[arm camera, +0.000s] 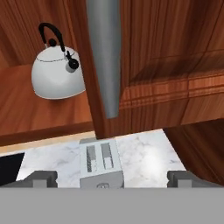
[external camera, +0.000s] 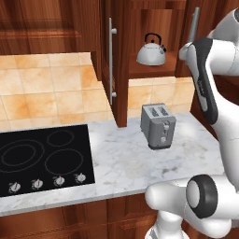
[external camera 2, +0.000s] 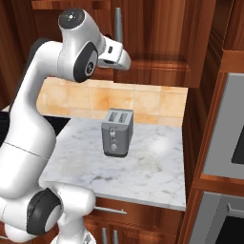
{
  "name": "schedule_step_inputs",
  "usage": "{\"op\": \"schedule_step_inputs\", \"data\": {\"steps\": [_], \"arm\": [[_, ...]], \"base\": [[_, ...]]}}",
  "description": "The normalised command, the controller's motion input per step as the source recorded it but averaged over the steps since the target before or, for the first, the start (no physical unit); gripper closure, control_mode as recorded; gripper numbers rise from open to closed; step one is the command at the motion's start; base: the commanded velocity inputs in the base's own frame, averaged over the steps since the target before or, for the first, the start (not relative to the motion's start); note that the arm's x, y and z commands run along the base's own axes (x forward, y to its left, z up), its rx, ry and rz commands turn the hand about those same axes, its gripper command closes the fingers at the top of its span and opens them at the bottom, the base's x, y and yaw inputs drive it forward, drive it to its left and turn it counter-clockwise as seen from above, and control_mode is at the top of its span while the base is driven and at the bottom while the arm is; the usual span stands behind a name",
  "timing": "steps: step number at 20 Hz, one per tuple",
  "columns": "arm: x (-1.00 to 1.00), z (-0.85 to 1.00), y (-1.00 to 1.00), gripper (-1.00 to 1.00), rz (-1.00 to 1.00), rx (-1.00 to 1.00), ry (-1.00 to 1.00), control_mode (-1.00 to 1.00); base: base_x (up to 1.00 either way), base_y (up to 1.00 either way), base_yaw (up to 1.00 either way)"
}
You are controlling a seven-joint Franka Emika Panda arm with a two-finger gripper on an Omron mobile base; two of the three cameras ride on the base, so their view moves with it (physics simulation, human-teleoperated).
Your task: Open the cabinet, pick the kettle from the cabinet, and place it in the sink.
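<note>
Kettle (external camera: 151,50) sits upright on the inner shelf of the cabinet (external camera: 122,65), spout to one side and black arched handle on top. In the left base view the left door stands swung out edge-on with its long silver handle (external camera: 110,60) facing forward, and the kettle shows in the gap. The right door (arm camera: 175,65) hangs close in front of the hand camera, its bar handle (arm camera: 105,57) running down the middle of that view and ending above the toaster (arm camera: 100,164).

Opening looks like the step in hand: the kettle is exposed but untouched, and the right door stands partly across the way. My guess is that the next move calls for bringing the open fingers to that door's bar handle to pull it open.

End effector (arm camera: 111,178) has its fingertips spread wide apart at the bottom of the hand view, gripping and touching nothing. Below lie the marble tabletop (external camera: 126,163) and cooktop (external camera: 42,158).
</note>
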Motion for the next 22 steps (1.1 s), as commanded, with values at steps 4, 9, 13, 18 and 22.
{"op": "schedule_step_inputs", "data": {"steps": [4, 9, 13, 18, 22], "arm": [[0.38, 0.12, -0.12, -1.0, 0.0, 0.0, 0.0, -1.0], [0.4, 0.06, -0.19, -1.0, 0.0, 0.0, 0.01, -1.0], [0.41, 0.02, -0.14, -1.0, 0.0, 0.0, 0.0, -1.0], [0.4, 0.05, -0.03, -1.0, 0.0, 0.02, 0.0, -1.0], [0.36, 0.06, 0.0, -1.0, 0.01, 0.03, 0.0, -1.0]], "base": [[0.0, 0.0, 0.0], [0.0, 0.0, 0.0], [0.0, 0.0, 0.0], [0.0, 0.0, 0.0], [0.0, 0.0, 0.0]]}}
